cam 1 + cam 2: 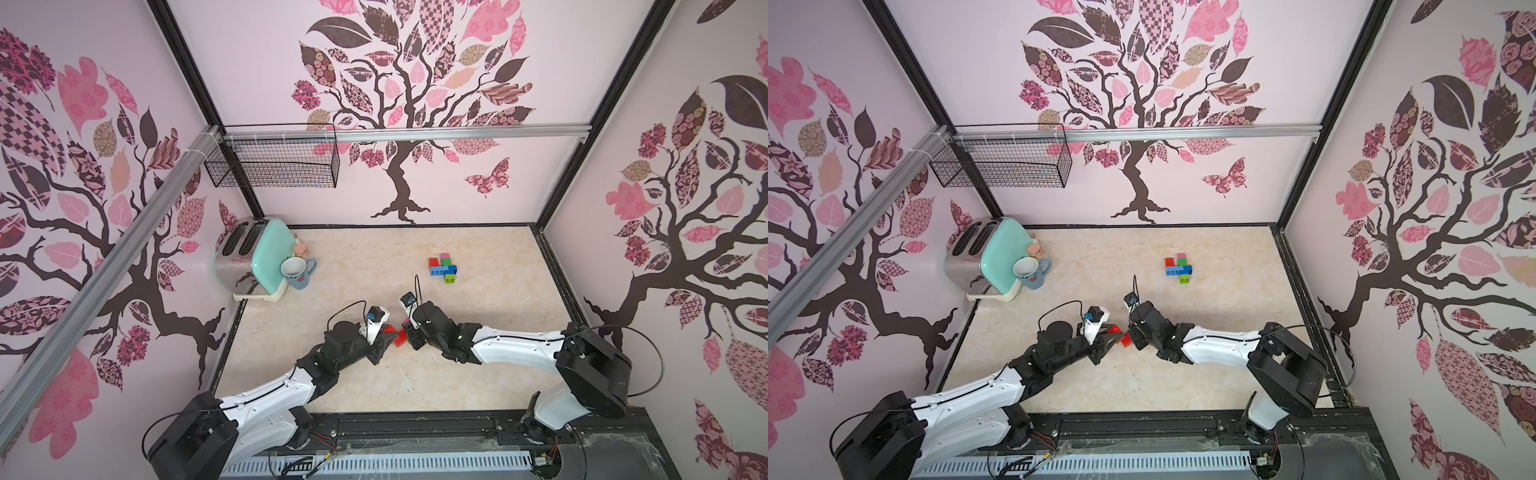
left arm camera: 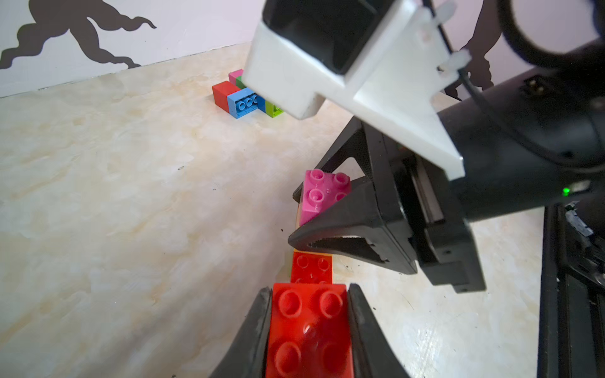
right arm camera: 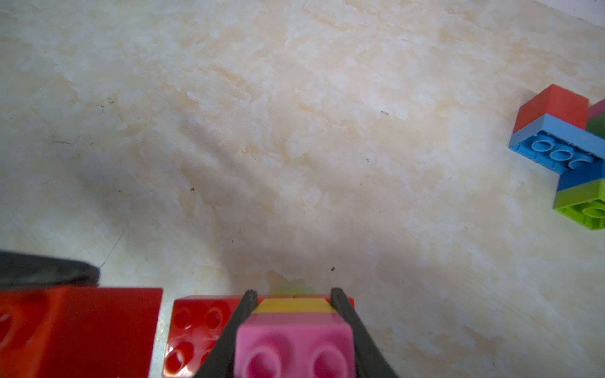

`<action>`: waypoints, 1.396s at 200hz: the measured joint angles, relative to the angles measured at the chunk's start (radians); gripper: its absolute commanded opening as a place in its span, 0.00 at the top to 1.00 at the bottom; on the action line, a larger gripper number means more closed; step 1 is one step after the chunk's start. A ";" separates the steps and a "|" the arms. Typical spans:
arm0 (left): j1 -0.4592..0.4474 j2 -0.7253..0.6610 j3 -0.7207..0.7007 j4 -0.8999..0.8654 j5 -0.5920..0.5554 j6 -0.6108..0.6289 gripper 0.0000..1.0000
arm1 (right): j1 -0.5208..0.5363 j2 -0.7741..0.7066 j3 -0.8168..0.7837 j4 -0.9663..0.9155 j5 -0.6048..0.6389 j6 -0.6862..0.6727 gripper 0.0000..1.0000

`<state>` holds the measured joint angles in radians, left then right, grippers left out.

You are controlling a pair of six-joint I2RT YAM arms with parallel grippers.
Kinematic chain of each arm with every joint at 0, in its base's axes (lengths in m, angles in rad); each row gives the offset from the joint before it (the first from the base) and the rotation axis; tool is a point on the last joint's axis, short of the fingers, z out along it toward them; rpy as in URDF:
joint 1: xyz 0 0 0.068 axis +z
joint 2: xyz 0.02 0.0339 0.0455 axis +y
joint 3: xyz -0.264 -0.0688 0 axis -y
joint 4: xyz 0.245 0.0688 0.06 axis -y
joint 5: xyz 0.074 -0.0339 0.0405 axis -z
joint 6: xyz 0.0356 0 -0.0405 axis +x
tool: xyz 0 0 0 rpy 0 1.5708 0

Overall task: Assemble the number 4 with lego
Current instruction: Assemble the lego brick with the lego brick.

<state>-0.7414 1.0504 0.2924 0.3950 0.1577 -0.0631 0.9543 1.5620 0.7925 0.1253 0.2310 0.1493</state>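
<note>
Jaws: left gripper point(image 2: 309, 289) pinches a red brick point(image 2: 307, 330), right gripper point(image 3: 293, 294) pinches a pink brick point(image 3: 293, 347), both mid-worktop point(image 1: 415, 382); other bricks point(image 1: 444, 269) clustered, probably joined, toward the back edge.

Light was soft, even and fairly bright in both top views, leaving only faint shadows on the table point(image 1: 374, 374), while wide-angle distortion tilted the black wall post point(image 1: 184, 62) at the upper left of the frame. In the wrist views the close red brick point(image 2: 309, 330) and pink brick point(image 3: 294, 350) were blurred, and a broad grey shadow dimmed the table.
</note>
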 measured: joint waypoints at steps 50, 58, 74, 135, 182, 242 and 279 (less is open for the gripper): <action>0.000 -0.001 0.000 0.020 -0.031 -0.015 1.00 | 0.000 0.000 -0.001 0.003 0.000 -0.001 1.00; 0.000 -0.006 0.000 0.009 -0.042 -0.025 1.00 | 0.000 0.000 -0.001 0.003 0.000 -0.003 1.00; 0.000 -0.012 0.001 -0.023 -0.060 -0.049 1.00 | 0.000 0.000 -0.001 0.003 0.000 -0.005 1.00; 0.000 0.016 0.001 -0.038 -0.071 -0.105 1.00 | 0.000 0.000 -0.001 0.003 0.002 -0.008 1.00; 0.000 0.093 0.003 0.008 -0.069 -0.066 1.00 | 0.000 0.000 -0.001 0.003 0.004 -0.008 1.00; 0.013 0.140 0.007 0.098 0.006 -0.039 1.00 | 0.000 0.000 -0.001 0.003 0.004 -0.008 1.00; 0.013 0.137 0.006 0.132 0.043 -0.039 1.00 | 0.000 0.000 -0.001 0.003 0.005 -0.008 1.00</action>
<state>-0.7280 1.1873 0.2989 0.5270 0.2005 -0.1020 0.9543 1.5623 0.7914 0.1280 0.2356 0.1417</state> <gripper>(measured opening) 0.315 0.359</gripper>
